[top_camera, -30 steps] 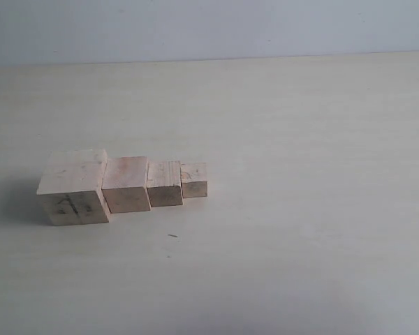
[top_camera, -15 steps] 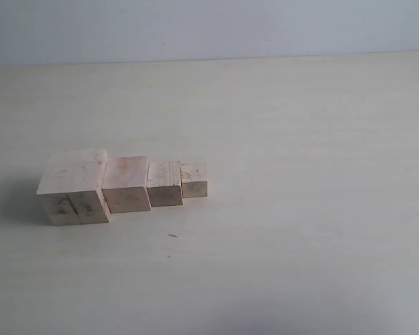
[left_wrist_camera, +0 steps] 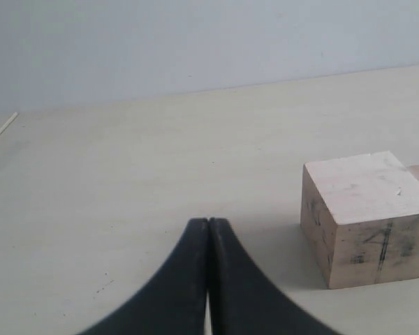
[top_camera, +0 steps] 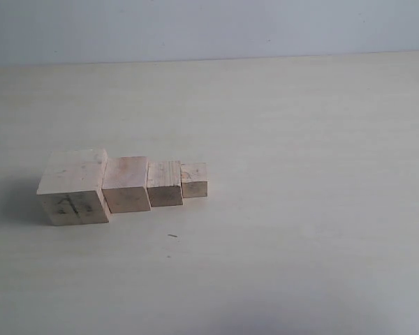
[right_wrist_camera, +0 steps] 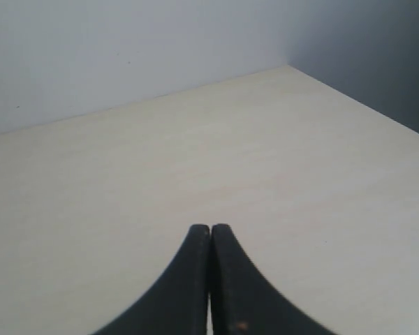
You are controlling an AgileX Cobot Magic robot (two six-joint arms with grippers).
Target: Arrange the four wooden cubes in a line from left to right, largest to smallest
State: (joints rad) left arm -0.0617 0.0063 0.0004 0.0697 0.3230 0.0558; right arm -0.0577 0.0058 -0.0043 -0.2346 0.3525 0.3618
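On the left part of the table, toward the near side, the four wooden cubes sit in one row. The largest cube is at the left end, then the second cube, the third cube, and the smallest cube at the right end. Each touches or sits just beside its neighbour, and the near faces step back as the sizes drop. Dark marks show on the largest cube's near face. The order reads big to small, left to right, so the task looks done, judging by the layout.

Left gripper: jaws pressed fully together, nothing between them, apart from the largest cube. Right gripper: also clamped tight and empty, over bare table, no cube in its view. Neither arm shows in the exterior view, so they are probably parked clear so the row is not knocked.

The table is pale, matte and light wood-look, with a small dark speck just near of the row. A plain pale blue-grey wall runs along the far edge. The right wrist view shows a room corner with a darker wall.
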